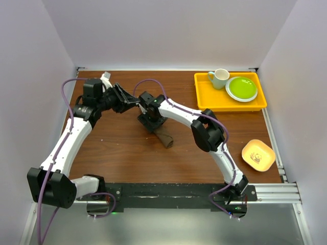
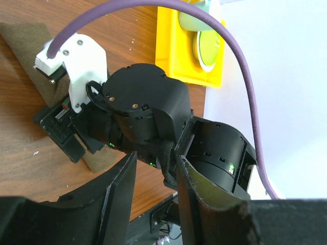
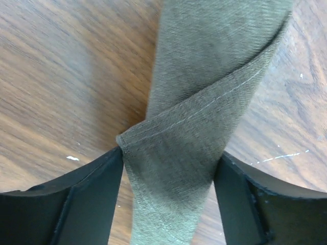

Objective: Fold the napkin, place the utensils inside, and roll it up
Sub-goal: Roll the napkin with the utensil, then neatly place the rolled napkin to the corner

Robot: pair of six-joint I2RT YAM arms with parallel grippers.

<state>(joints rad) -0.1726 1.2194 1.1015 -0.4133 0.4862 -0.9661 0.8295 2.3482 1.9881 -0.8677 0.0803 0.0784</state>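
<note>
- Nearest the arm bases, a small yellow dish with a panda face sits by the right edge of the brown wooden desk, well apart from the work.
- At mid-desk the napkin lies as a narrow dark-brown roll. It slants from under the right gripper toward the near side.
- The right gripper sits over the roll's middle, its fingers pressed against either side of the cloth (the wrist view shows the fabric wound in a spiral, filling the gap from finger to finger).
- Just beyond and to the left, the left gripper hangs above the desk. Its fingers are spread with nothing between them, and it points at the right arm's wrist.
- At the far right corner, a yellow tray holds a pale mug and a green plate, side by side.
</note>
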